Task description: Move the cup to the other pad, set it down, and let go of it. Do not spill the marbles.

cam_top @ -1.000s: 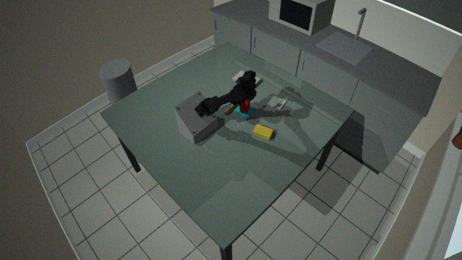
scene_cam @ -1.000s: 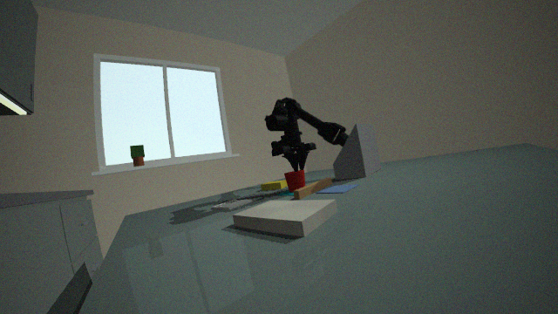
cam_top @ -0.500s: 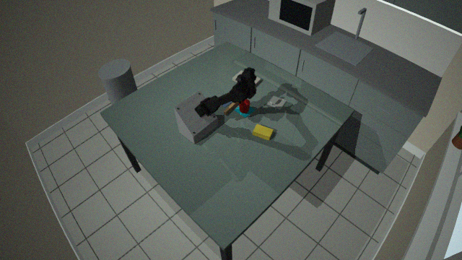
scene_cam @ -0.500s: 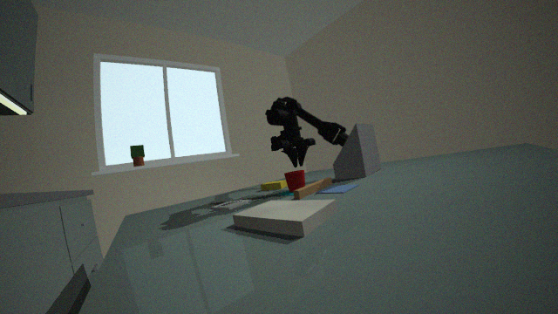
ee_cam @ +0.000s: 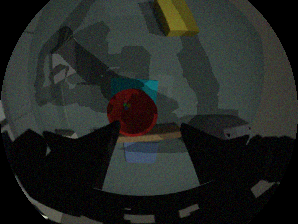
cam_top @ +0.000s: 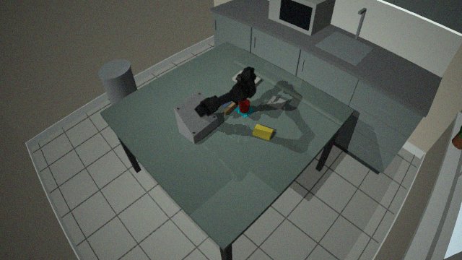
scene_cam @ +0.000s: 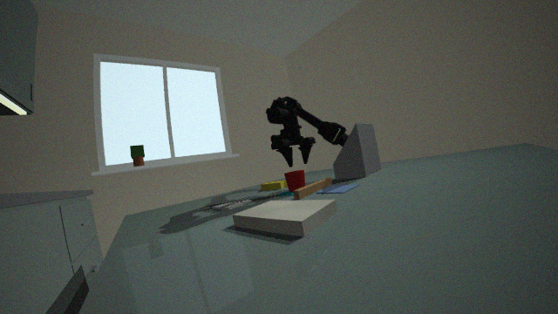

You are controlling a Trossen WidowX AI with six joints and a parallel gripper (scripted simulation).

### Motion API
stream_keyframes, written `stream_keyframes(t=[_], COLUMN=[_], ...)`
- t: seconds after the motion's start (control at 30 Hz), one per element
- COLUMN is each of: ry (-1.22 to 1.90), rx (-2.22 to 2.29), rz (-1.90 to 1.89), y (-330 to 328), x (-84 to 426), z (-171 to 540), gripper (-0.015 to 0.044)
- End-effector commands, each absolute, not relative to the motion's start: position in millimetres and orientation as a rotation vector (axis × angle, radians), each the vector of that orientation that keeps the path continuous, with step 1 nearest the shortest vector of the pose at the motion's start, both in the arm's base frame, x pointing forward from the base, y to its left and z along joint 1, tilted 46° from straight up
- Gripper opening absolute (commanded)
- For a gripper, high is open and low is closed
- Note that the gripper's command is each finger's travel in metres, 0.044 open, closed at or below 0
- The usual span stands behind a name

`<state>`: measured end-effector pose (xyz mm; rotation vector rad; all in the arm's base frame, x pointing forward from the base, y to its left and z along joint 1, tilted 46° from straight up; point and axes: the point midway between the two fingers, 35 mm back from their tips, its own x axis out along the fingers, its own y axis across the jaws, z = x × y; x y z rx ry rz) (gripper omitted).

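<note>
The red cup point(cam_top: 244, 106) point(scene_cam: 295, 180) point(ee_cam: 132, 117) stands upright on the cyan pad point(cam_top: 245, 115) point(ee_cam: 150, 86). Small marbles point(ee_cam: 127, 106) show dimly inside it in the wrist view. The blue pad point(scene_cam: 339, 188) point(ee_cam: 141, 153) lies flat on the other side of a low wooden bar point(cam_top: 229, 108) point(scene_cam: 313, 188) point(ee_cam: 150, 135). My gripper point(scene_cam: 298, 165) point(ee_cam: 150, 125) is open and empty, pointing down above the cup, with a gap between its fingertips and the cup's rim in the exterior view. In the top view the arm hides the fingers.
A yellow block point(cam_top: 263, 132) point(scene_cam: 273, 186) point(ee_cam: 177, 17) lies on the table beyond the cyan pad. A pale flat slab point(scene_cam: 283, 213) lies on the far side of the bar from the arm's grey wedge base point(cam_top: 195, 119) point(scene_cam: 358, 153). A small light-coloured thing point(cam_top: 278, 101) lies in the arm's shadow.
</note>
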<state>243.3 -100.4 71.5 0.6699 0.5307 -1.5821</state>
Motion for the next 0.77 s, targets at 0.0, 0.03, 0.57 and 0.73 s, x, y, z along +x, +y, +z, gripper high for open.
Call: stream_keyframes(t=[0.0, 0.03, 0.57, 0.73], ry=[0.529, 0.529, 0.525, 0.525], rx=[0.68, 0.681, 0.678, 0.678], rz=[-1.58, -1.579, -1.575, -1.575], y=[-92, -89, -59, -59], x=[246, 246, 249, 249], z=[78, 81, 110, 110], gripper=[0.044, 0.044, 0.044, 0.044])
